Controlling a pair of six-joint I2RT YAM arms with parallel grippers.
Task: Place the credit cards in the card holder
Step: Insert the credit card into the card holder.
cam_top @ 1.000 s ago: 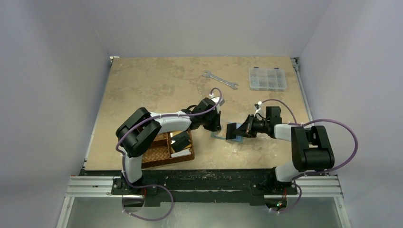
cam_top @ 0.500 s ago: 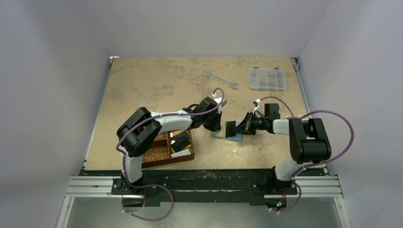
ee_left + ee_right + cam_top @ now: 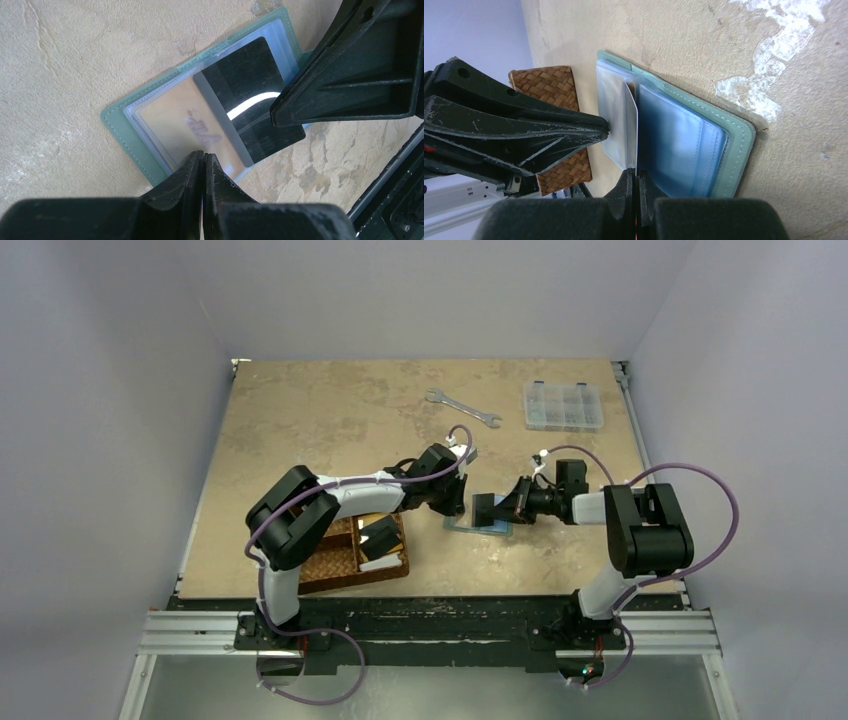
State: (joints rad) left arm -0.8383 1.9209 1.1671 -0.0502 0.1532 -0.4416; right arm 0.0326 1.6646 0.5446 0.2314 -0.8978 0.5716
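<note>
The holder [image 3: 122,127] lies open near the middle of the worktop [image 3: 320,430], closer to its near edge, just right of the basket [image 3: 549,82]. The right gripper [image 3: 634,182] pinches a black card [image 3: 245,75] that is partly slid into a clear sleeve [image 3: 170,120]. From the right wrist the card shows only edge-on, and its held end is hidden between the fingers. The left gripper [image 3: 202,159] has its fingers pressed together at the holder's near edge. Whether they nip a sleeve cannot be told. In the basket, dark and pale pieces [image 3: 378,540] sit half under the left arm, too small to name. A wrench [image 3: 462,408] and a box [image 3: 563,405] lie toward the far edge.
</note>
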